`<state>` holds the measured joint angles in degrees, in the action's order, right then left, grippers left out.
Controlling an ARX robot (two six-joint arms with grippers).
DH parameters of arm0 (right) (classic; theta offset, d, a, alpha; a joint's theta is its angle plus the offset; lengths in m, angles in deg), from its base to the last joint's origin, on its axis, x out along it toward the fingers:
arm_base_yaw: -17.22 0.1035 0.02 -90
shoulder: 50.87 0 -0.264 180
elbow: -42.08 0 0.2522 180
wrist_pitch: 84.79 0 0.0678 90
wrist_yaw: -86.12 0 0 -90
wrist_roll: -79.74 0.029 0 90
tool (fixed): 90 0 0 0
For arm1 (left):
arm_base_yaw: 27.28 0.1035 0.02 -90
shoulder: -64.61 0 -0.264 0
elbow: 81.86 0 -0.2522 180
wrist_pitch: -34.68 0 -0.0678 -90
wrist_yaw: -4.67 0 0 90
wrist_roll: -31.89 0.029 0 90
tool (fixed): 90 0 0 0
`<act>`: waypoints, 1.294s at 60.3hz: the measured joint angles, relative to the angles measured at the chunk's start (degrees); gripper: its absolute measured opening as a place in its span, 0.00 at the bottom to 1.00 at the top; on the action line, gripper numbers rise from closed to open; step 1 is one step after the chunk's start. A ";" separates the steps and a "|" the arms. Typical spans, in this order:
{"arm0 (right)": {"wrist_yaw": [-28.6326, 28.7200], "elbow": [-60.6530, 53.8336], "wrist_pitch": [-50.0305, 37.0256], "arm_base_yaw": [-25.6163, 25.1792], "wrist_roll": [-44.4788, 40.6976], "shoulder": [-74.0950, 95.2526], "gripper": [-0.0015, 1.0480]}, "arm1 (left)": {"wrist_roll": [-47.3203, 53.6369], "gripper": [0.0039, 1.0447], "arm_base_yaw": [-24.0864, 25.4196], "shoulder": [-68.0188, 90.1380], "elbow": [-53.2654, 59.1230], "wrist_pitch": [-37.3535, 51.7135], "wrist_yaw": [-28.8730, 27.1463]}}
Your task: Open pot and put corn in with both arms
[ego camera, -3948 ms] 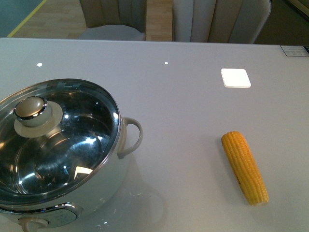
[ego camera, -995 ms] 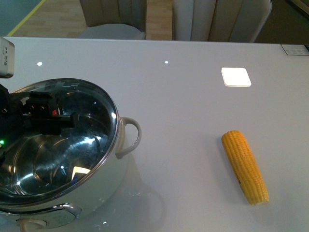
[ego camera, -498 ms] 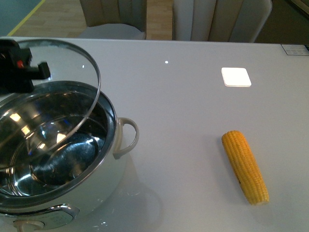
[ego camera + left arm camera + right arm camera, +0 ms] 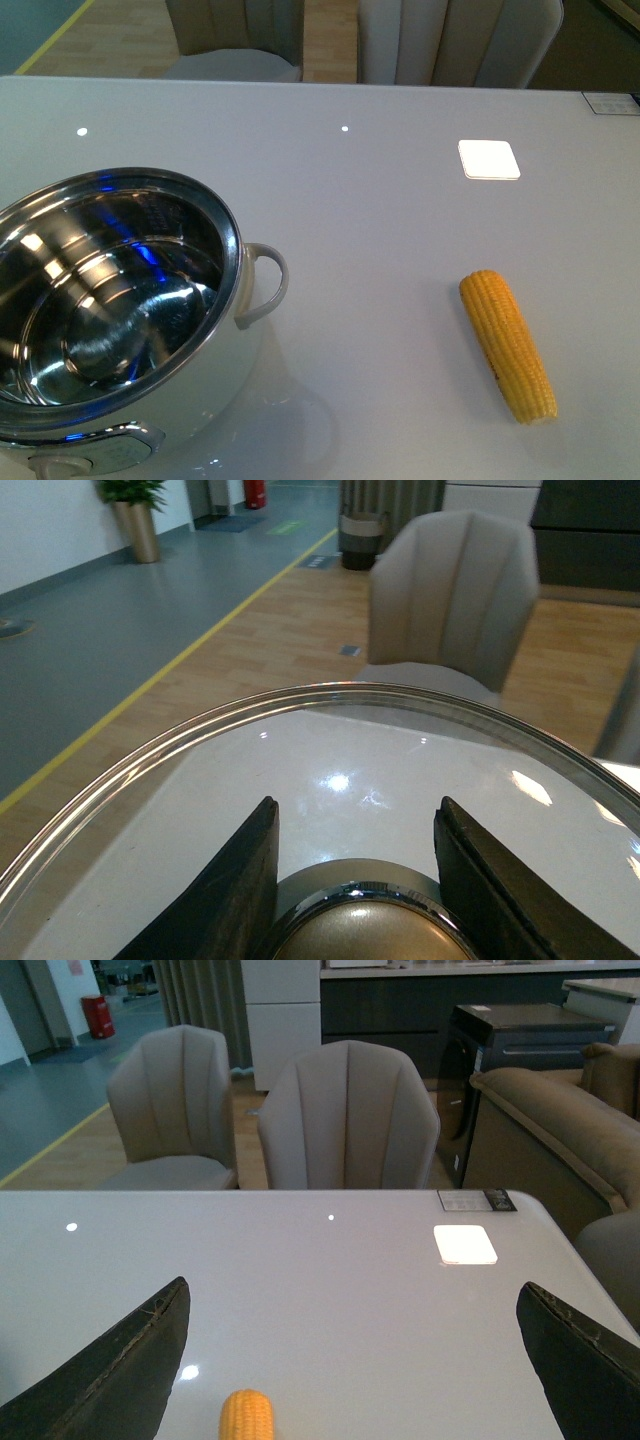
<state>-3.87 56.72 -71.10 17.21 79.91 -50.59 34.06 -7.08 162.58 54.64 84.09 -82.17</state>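
The pot (image 4: 236, 262) stands uncovered at the near left of the white table (image 4: 380, 230), its shiny steel interior bare. The corn (image 4: 506, 346) lies well apart on the near right, pointing roughly away from the robot. The left gripper (image 4: 355, 810) is clamped on the knob (image 4: 365, 935) of the glass lid (image 4: 330, 770), a finger on each side. The right gripper (image 4: 352, 1290) is spread wide above the table, the cob's tip between its fingers in the wrist view.

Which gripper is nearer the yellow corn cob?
Right. The right gripper hangs open with the yellow corn cob ahead of it; the left gripper grips the knob of the glass lid, no corn in its view.
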 joint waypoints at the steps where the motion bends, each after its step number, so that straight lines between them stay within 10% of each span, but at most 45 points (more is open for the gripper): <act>1: 0.00 0.00 0.00 0.00 0.00 0.00 0.92 | 0.11 0.39 1.64 0.92 -0.42 0.44 0.52; 9: 0.00 0.00 0.00 0.00 0.00 0.00 0.92 | 0.33 0.39 13.75 10.82 -3.34 5.88 3.72; 21: 0.00 0.00 0.00 0.00 0.00 0.00 0.92 | 0.39 0.39 19.08 23.43 -6.54 12.55 5.38; 78: 0.00 0.00 0.00 0.00 0.00 0.00 0.92 | 2.51 0.39 12.85 59.84 -31.91 16.65 6.69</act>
<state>-3.87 56.72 -71.10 17.21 79.91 -50.59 36.58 5.77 222.42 22.73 100.75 -75.48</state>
